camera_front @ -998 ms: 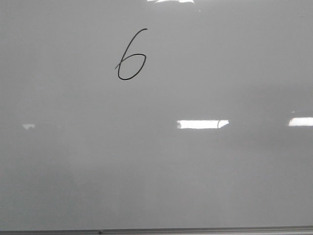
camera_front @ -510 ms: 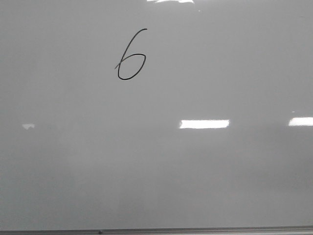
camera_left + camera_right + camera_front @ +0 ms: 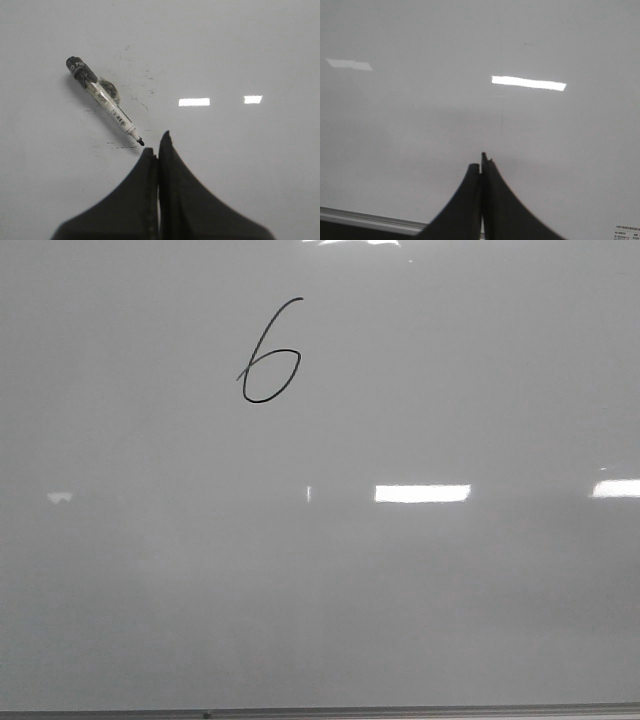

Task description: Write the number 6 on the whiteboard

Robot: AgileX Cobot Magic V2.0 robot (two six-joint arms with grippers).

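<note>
Showing the task apparently complete: the 6 (image 3: 268,352), its loop closed, stands upper left of centre on the whiteboard (image 3: 450,620). The marker (image 3: 104,101) lies uncapped on the board just beyond the left gripper (image 3: 157,147). Both it and the right gripper (image 3: 481,162) are closed and empty.

Bright rectangular light reflections (image 3: 422,493) were seen on a glossy grey-white surface, with a smaller one (image 3: 615,488) towards the right edge. A thin dark frame strip (image 3: 320,711) was shown along the bottom. Little else of the room was shown.
</note>
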